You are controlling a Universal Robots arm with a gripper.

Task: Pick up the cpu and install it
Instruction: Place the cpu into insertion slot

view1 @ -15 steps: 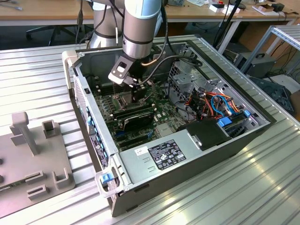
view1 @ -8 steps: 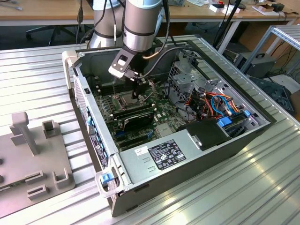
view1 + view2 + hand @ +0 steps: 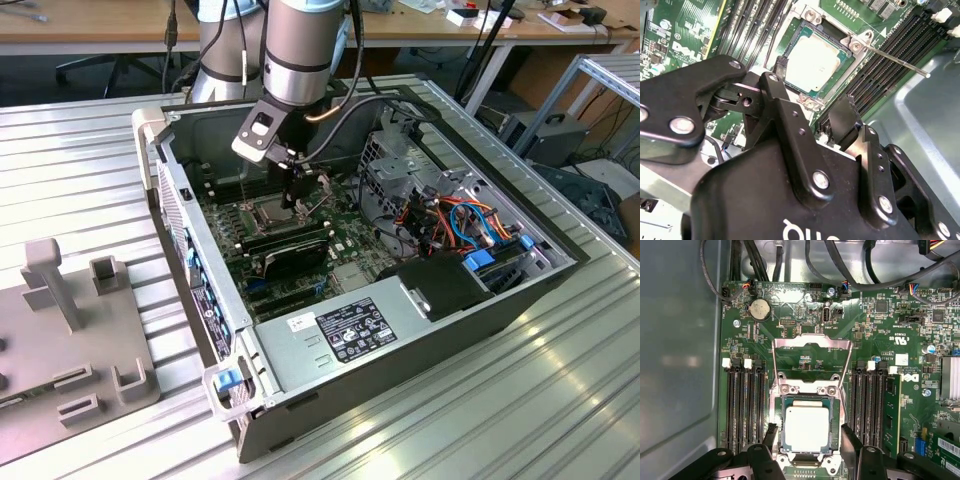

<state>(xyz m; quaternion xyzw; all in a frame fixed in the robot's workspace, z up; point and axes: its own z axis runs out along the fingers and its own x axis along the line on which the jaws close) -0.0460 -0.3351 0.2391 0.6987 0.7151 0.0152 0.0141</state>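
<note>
The cpu (image 3: 806,429) seems already seated, the gripper (image 3: 809,436) stands released astride it, and the frame (image 3: 810,341) is not yet closed.

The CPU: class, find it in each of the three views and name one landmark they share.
Exterior view: CPU seated on the motherboard, by the gripper.
First wrist view: CPU, open gripper straddling it.
Second wrist view: CPU just beyond the gripper.
Shared landmark: black memory slots.
</note>
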